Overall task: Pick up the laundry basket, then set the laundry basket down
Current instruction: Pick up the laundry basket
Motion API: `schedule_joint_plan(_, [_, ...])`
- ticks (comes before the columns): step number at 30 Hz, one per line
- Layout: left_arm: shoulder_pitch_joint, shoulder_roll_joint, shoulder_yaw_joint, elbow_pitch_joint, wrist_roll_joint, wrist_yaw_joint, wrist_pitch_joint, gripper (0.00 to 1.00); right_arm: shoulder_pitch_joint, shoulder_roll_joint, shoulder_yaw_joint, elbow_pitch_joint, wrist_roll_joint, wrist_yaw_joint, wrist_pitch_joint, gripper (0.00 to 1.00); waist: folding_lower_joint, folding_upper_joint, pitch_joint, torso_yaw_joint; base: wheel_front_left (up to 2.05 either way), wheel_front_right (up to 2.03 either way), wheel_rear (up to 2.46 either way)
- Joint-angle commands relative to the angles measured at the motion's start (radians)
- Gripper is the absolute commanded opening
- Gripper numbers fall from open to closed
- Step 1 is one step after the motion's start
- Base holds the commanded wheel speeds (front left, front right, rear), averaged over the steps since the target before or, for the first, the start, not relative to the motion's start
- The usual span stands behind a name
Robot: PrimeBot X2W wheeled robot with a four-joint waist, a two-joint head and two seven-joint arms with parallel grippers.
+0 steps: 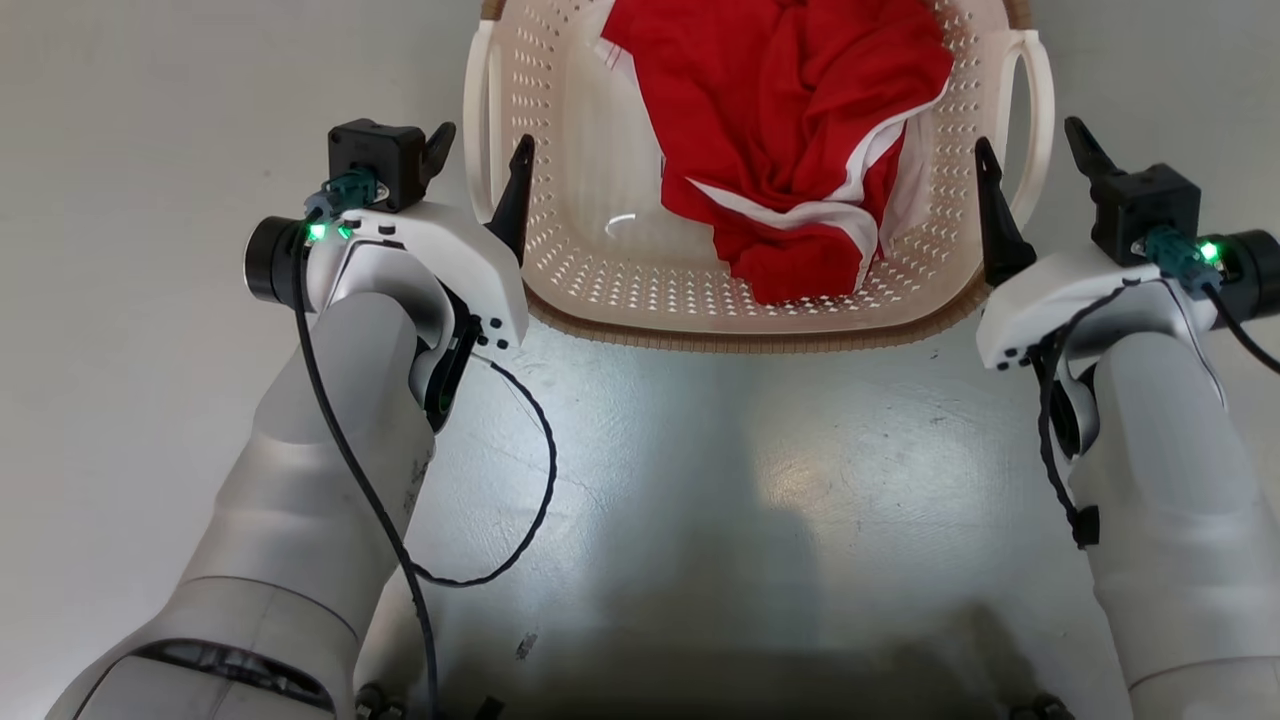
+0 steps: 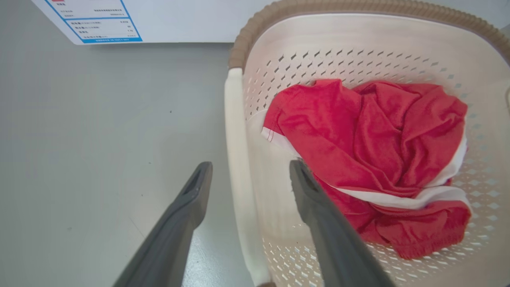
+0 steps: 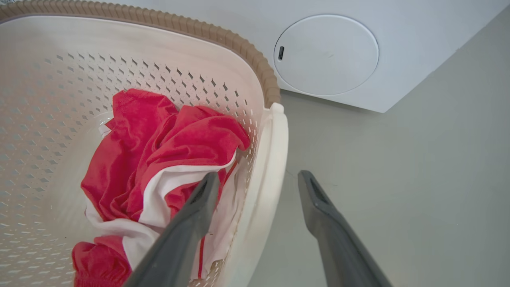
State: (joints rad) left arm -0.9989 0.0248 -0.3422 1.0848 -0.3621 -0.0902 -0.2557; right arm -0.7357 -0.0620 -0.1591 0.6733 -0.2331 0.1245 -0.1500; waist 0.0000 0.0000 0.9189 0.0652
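Left end effector [image 2: 251, 163] astride perforated laundry basket's [image 2: 358, 63] loop handle [image 2: 235, 139]

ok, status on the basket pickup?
Left hand open, astride the left handle. Right hand open, astride the right handle. Basket on the floor, red clothes inside, not yet gripped. White machine beyond it, apart from both hands.

laundry basket [image 1: 600, 285] | cream perforated, brown woven-look rim, white side handles | upright, apparently on floor [image 1: 700, 480]

The laundry basket [image 1: 620, 290], garment [image 1: 780, 120] inside, stands on the floor [image 1: 750, 480] between left gripper [image 1: 485, 135] and right gripper [image 1: 1028, 135], washing machine [image 3: 326, 56] behind.
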Motion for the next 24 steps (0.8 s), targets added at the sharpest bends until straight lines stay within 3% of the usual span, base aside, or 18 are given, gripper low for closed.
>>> schedule_joint_plan(1, [-0.002, 0.025, 0.007, -0.005, -0.008, 0.01, -0.006, 1.0, 0.007, 0.012, 0.023, -0.008, -0.002, 0.006, -0.008, 1.0, 0.0, 0.0, 0.01, 0.0, 0.0, 0.0, 0.0])
schedule_joint_plan(24, [-0.061, 0.025, -0.07, 0.042, -0.039, 0.032, -0.006, 1.0, -0.047, 0.012, 0.069, 0.06, 0.052, 0.006, -0.026, 1.0, 0.0, 0.0, 0.052, -0.009, 0.0, 0.0, 0.0])
